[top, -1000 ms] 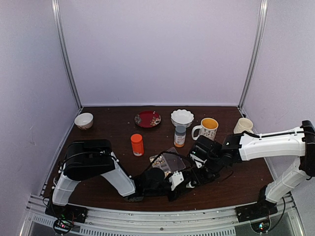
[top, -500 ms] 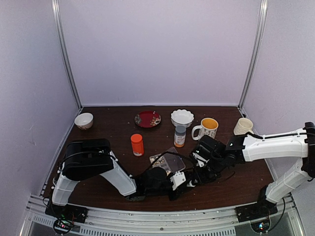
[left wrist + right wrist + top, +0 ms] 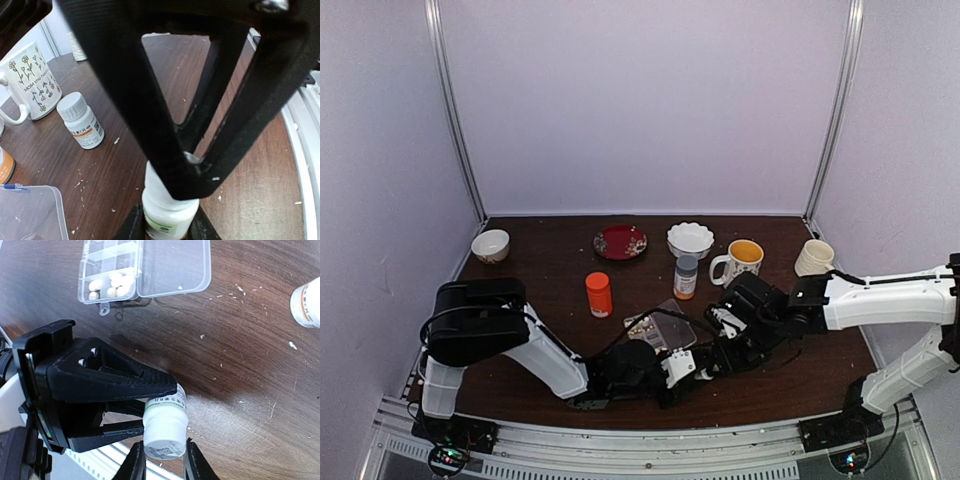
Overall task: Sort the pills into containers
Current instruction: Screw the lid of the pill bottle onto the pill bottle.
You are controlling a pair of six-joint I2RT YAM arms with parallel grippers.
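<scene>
White bottle [image 3: 164, 429] grasped by left fingers [image 3: 125, 382] and right fingers [image 3: 134, 464] together, clear pill box [image 3: 172, 265] open nearby

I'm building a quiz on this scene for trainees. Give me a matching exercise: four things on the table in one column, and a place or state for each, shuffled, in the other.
1. pill box
2. small white bottle
3. red plate
4. mug

A. at the back, next to the white bowl
B. lid open, pills inside
C. flower print, yellow inside
D. clamped between left fingers and right fingers

Pairs: 1-B, 2-D, 3-A, 4-C
</scene>
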